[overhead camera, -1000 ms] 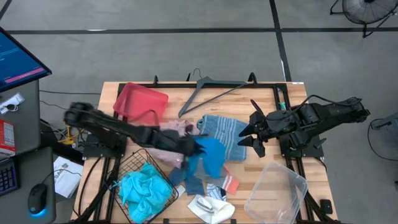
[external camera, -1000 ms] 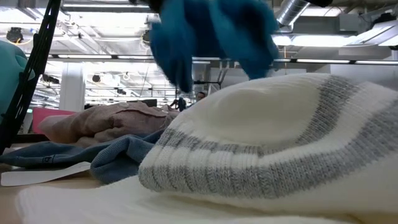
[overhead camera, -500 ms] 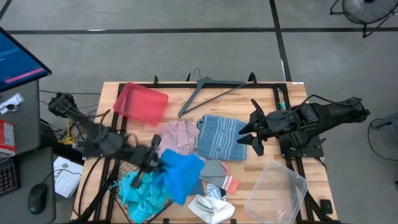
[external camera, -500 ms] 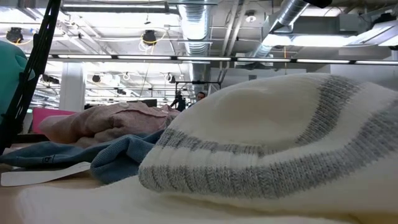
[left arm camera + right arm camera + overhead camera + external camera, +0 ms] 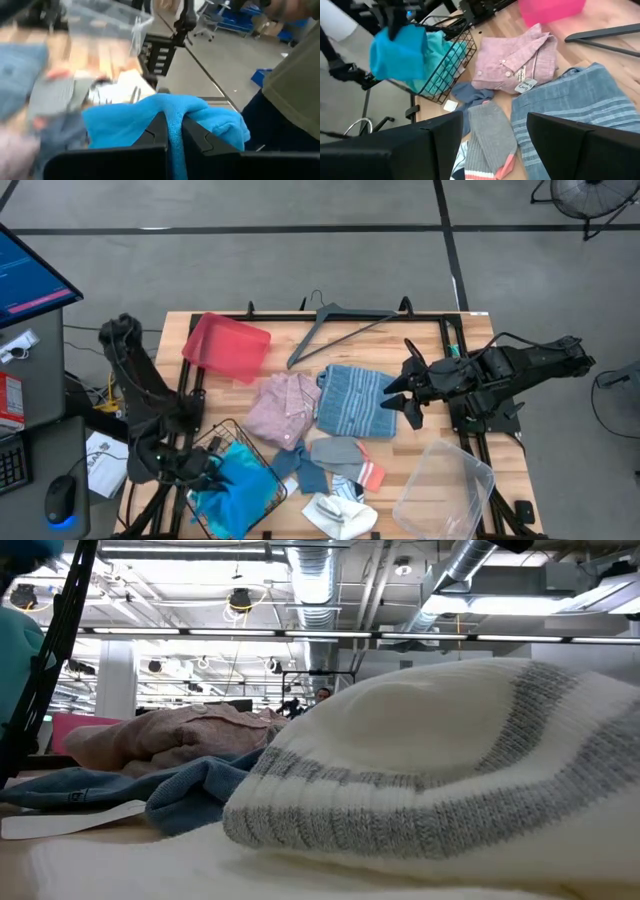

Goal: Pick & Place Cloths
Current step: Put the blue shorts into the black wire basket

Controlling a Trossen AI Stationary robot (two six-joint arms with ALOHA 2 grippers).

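Note:
My left gripper (image 5: 212, 470) is shut on a bright blue cloth (image 5: 240, 478) above the black wire basket (image 5: 262, 498), which holds a turquoise cloth (image 5: 222, 508). The right wrist view shows the blue cloth (image 5: 397, 45) hanging over the basket (image 5: 447, 67). On the table lie a pale pink checked shirt (image 5: 283, 408), a blue-grey striped cloth (image 5: 358, 400), grey socks with a coral tip (image 5: 345, 458), a dark blue cloth (image 5: 300, 472) and a white cloth (image 5: 340, 515). My right gripper (image 5: 400, 402) is open and empty beside the striped cloth. My left gripper pinches a bunched fold of the blue cloth (image 5: 172, 120) between its two shut fingers (image 5: 155, 132). The fingers come nearly from the side. The cloth hangs below them, slack and clear of the table, over the basket.
A red tray (image 5: 227, 345) and a grey hanger (image 5: 340, 325) lie at the table's far side. A clear plastic tub (image 5: 445, 485) stands at the near right. A white knit with grey stripes (image 5: 430, 790) fills the low view.
My left gripper has carried the blue cloth from the table's middle toward the left and near edges, to above the wire basket. The cloth has stayed hanging clear of the table. The dark blue cloth and socks it hid now show.

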